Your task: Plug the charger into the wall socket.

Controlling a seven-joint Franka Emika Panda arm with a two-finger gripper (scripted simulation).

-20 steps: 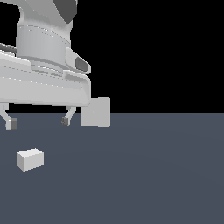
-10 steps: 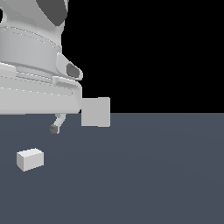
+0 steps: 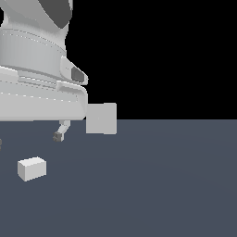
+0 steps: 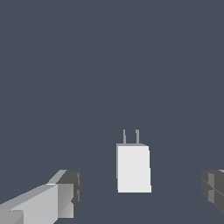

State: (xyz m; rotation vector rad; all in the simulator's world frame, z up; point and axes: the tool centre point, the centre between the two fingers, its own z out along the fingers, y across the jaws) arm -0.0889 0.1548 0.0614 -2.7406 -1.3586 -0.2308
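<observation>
Exterior view: the arm's big white body fills the upper part of the exterior view's left. Only one fingertip (image 3: 58,136) of the hand shows below it, dark-padded, hanging above the tabletop (image 3: 162,185); the other one is cut off at the frame edge. The charger (image 3: 32,168) lies on the dark slate tabletop near the exterior view's left edge, an off-white oblong block, lower in frame than the fingertip and apart from it. The wall socket (image 3: 101,118) is the larger light-grey squarish block, upright, flat face toward the camera, sitting at the far edge of the tabletop against the black background, just beside the arm's body on the exterior view's right of it. Charger and socket are well apart.

Wrist view: the hand (image 4: 142,192) is spread wide, with one finger (image 4: 52,199) showing its light body and dark pad, and the other finger (image 4: 213,189) only partly in frame as a dark pad. The charger (image 4: 133,168) lies on the tabletop (image 4: 109,65) between the two fingers, touching neither, roughly midway. Its two thin prongs (image 4: 131,136) stick out of one short end, pointing away from the hand. Nothing is gripped. The socket is out of this frame.
</observation>
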